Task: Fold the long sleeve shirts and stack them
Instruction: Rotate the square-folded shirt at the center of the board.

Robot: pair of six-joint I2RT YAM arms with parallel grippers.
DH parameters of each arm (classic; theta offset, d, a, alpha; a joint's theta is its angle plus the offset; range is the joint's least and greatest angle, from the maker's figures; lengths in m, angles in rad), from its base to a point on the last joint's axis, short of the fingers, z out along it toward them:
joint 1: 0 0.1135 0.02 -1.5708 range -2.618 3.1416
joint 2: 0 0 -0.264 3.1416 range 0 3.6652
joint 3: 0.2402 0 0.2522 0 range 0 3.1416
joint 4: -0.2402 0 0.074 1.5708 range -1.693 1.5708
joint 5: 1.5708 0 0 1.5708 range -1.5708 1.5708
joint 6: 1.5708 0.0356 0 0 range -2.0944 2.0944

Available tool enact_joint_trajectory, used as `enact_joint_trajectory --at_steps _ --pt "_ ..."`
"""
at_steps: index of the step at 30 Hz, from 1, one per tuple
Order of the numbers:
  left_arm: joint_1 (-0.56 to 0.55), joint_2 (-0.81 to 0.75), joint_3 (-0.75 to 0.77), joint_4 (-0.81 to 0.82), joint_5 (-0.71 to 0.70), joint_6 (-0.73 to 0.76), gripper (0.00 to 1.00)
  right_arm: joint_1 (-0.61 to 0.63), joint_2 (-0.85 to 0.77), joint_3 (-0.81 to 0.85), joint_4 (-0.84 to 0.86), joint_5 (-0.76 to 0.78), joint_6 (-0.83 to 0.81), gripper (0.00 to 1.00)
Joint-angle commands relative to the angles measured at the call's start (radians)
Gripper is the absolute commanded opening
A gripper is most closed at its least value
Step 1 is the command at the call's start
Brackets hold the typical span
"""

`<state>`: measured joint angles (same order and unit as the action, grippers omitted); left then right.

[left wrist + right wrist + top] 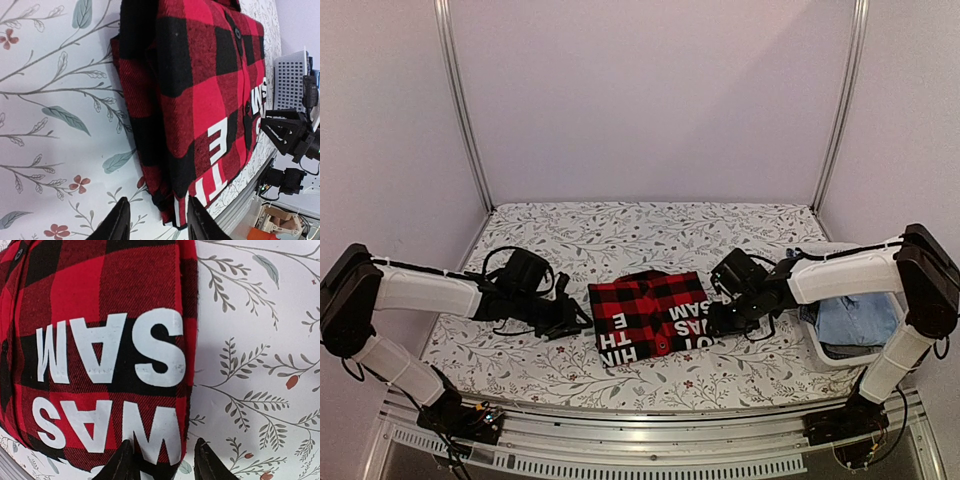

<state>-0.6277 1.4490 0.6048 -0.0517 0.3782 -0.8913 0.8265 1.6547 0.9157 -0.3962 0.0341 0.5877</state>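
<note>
Left fingers (117, 225) and right fingers (120, 465) stand parted and empty, each poised at a side edge of the folded check shirt (650, 315), which lies on the surface (620, 230) midway along its near edge. Likely a grip comes next: each pair should bite through every layer, then both lift level so the fold holds.

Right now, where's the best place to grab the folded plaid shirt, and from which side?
I'd take the plaid shirt by its two side edges, one claw each: left claw from the left, right claw from the right, low along the table. It lies flat, folded into a rectangle, and those edges are thick layered folds.
</note>
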Motion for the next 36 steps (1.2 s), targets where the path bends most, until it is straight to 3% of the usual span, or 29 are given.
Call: enact_joint_trajectory --at_steps 1,6,12,18,23,29,36 --pt "0.001 -0.015 -0.005 0.035 0.006 -0.002 0.39 0.0 -0.009 -0.043 0.051 -0.001 0.028 0.37" --pt "0.001 -0.003 -0.003 0.073 0.018 0.003 0.4 0.027 -0.007 -0.064 0.068 -0.023 0.053 0.29" --pt "0.003 0.02 0.008 0.073 0.015 0.021 0.42 0.131 0.019 -0.046 0.087 -0.095 0.124 0.27" --pt "0.012 0.062 0.028 0.0 -0.048 0.047 0.42 0.144 -0.039 -0.066 0.071 -0.072 0.168 0.29" --pt "0.046 0.122 0.1 -0.015 -0.059 0.102 0.43 0.091 -0.097 -0.086 0.056 -0.07 0.146 0.34" --pt "0.076 0.235 0.208 -0.06 -0.038 0.177 0.43 -0.001 -0.15 -0.062 0.07 -0.078 0.099 0.48" --pt "0.078 0.35 0.274 -0.111 -0.041 0.208 0.41 -0.082 -0.07 -0.001 0.132 -0.1 0.043 0.47"
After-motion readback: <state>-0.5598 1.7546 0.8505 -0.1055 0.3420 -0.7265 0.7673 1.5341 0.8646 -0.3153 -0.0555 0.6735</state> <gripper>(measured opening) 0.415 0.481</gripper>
